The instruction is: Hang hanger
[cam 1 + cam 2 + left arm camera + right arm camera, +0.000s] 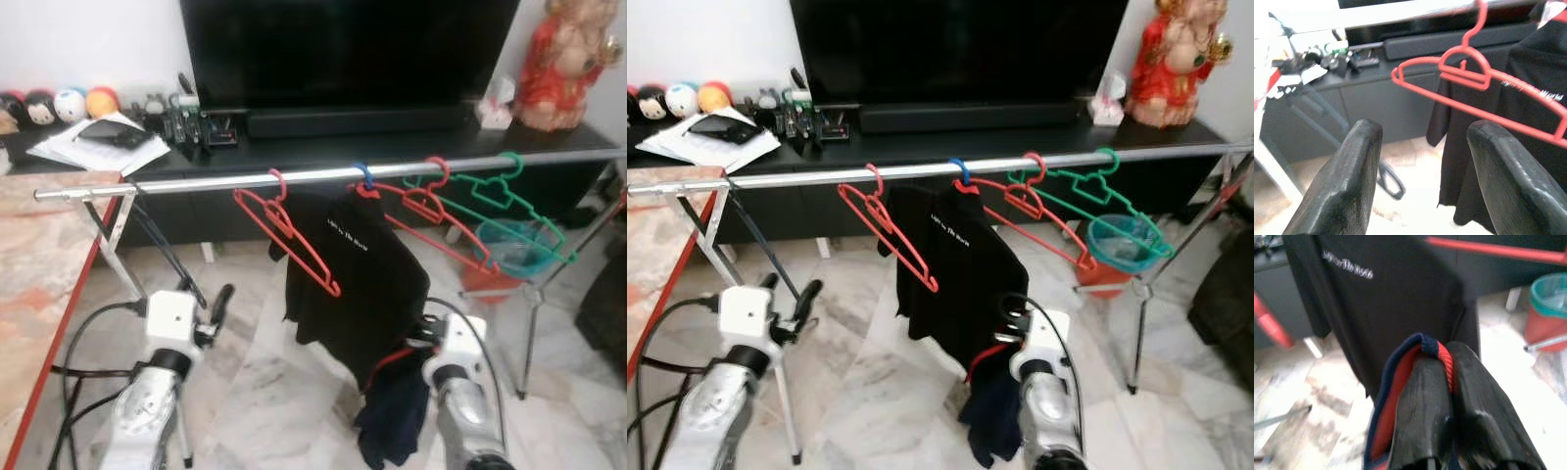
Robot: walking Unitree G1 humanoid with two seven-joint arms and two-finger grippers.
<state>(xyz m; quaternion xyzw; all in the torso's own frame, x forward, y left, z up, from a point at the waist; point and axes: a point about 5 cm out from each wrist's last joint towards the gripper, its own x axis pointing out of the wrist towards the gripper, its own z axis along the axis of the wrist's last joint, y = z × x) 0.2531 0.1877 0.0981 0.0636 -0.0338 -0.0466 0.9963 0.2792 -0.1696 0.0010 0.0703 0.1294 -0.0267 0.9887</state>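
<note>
R gripper [1449,396] is clamped tight on the navy-and-red collar [1425,345] of a dark garment [994,421] hanging below, just in front of the black tee [358,264] on the rail [196,183]. L gripper [1425,166] hangs w/ fingers wide, empty, near the red hanger [284,235] hooked on the rail, left of the tee.

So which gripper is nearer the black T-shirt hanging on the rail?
Right. The right gripper, shut on a navy and red garment, sits at the black T-shirt's lower edge. The left gripper, open, hangs off to the shirt's left, below the empty red hanger.
</note>
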